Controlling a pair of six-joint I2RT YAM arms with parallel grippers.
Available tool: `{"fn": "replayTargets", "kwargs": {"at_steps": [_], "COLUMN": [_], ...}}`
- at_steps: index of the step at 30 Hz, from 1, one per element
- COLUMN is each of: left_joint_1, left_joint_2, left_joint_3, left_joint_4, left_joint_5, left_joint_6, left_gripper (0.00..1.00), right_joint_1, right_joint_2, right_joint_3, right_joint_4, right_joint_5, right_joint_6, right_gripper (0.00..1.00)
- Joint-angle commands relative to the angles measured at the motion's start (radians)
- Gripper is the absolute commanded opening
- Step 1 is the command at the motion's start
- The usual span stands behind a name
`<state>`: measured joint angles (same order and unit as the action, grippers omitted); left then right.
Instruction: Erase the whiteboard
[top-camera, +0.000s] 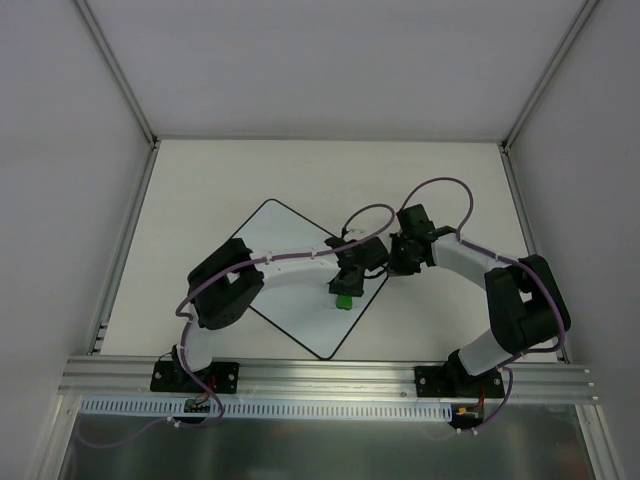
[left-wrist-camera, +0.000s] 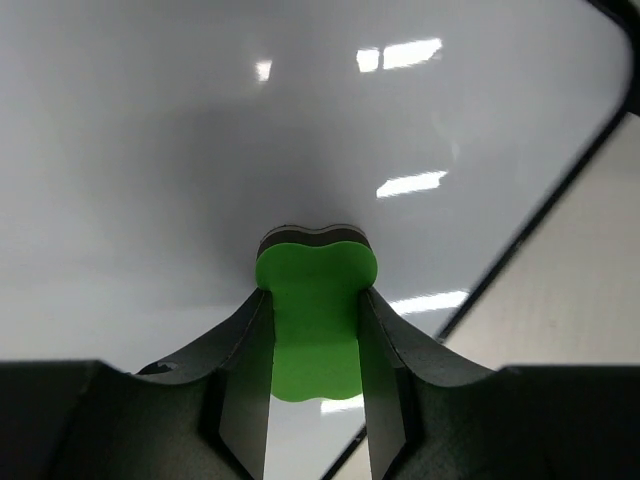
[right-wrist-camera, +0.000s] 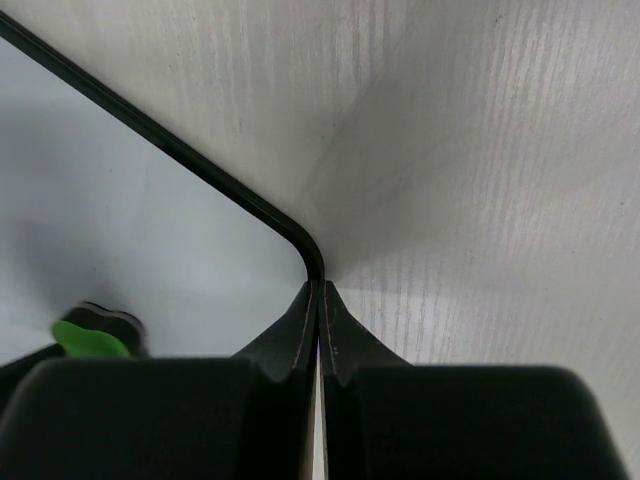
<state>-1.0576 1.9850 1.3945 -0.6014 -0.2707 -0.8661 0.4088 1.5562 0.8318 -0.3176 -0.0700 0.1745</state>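
The whiteboard (top-camera: 280, 240) lies turned like a diamond on the table, with no marks showing. My left gripper (top-camera: 346, 288) is shut on the green eraser (top-camera: 343, 299) and holds it against the board near its right corner. In the left wrist view the eraser (left-wrist-camera: 315, 320) sits between my gripper's (left-wrist-camera: 313, 296) two fingers on the blank board (left-wrist-camera: 200, 150). My right gripper (top-camera: 391, 268) is shut, with its tips at the board's right corner. In the right wrist view the closed gripper (right-wrist-camera: 319, 287) meets the board's (right-wrist-camera: 120, 230) rounded black edge, and the eraser (right-wrist-camera: 88, 340) shows at the lower left.
The white table (top-camera: 450, 190) is boxed in by white walls with metal posts at the back corners. An aluminium rail (top-camera: 330, 372) carries both arm bases at the near edge. Purple cables loop over both arms.
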Motion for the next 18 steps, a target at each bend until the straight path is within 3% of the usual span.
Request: {"fn": "replayTargets", "kwargs": {"at_steps": [1,4,11,18], "left_joint_1": [-0.074,-0.068,0.016,0.056], "left_joint_2": [0.136,0.126,-0.009,-0.075], "left_joint_3": [0.03,0.022,-0.198,-0.273], "left_joint_4": [-0.049,-0.069,-0.129,-0.213], "left_joint_5": [0.094,0.067,0.041,-0.008], "left_joint_6": [0.015,-0.016,-0.062,-0.086], "left_gripper": [0.0,0.0,0.0,0.0], "right_joint_1": [-0.005,-0.004,-0.004,-0.004], "right_joint_2": [0.013,0.011,0.01,0.004], "right_joint_3": [0.01,0.01,0.006,0.006], "right_joint_4": [-0.024,-0.024,-0.024,-0.024], "right_joint_5": [-0.005,-0.005,-0.005,-0.011], "right_joint_6": [-0.017,-0.017,-0.013,-0.017], "right_gripper": [0.0,0.0,0.0,0.0]}}
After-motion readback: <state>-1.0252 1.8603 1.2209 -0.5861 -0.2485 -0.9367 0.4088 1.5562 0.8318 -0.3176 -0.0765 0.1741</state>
